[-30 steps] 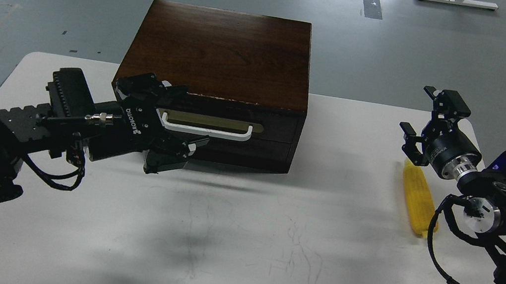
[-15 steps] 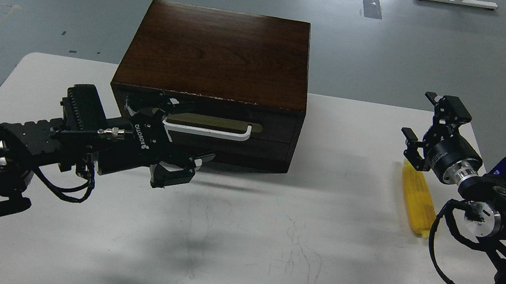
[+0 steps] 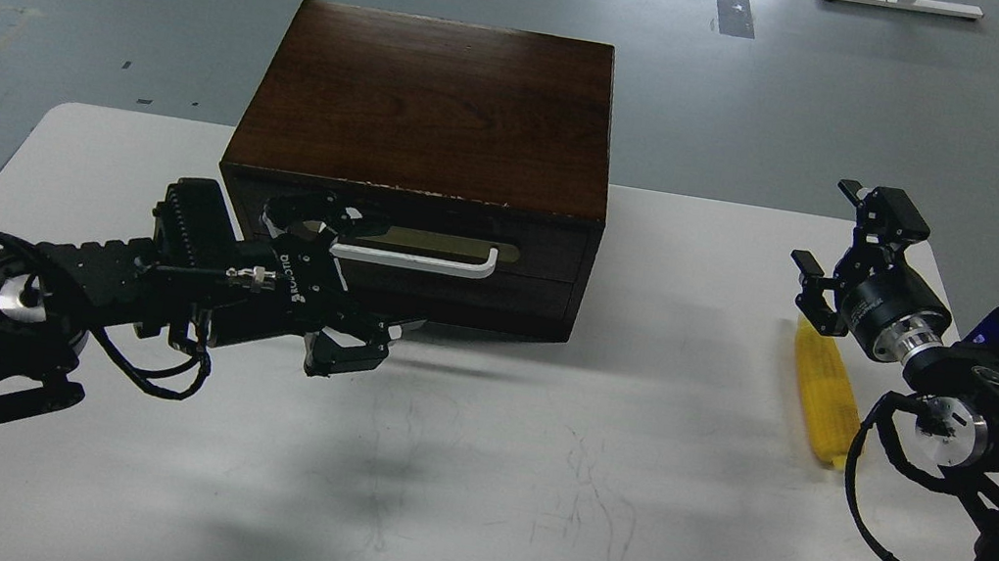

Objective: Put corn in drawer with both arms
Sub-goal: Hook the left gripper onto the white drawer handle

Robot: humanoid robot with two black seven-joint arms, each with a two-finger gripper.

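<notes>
My left gripper (image 3: 342, 272), fingers apart, has slid closer around the white bar handle (image 3: 414, 258) of the dark wooden drawer (image 3: 455, 246) (still shut), while my right gripper (image 3: 847, 243) hovers spread above the yellow corn cob (image 3: 823, 398).

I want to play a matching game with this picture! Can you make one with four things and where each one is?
Things:
1. corn
2. white bar handle
3. left gripper
4. wooden box

Places:
A. at the back middle of the table
B. lying flat on the table's right side
C. on the closed drawer's front
D. fingers spread, at the handle's left end

Pairs: 1-B, 2-C, 3-D, 4-A
</notes>
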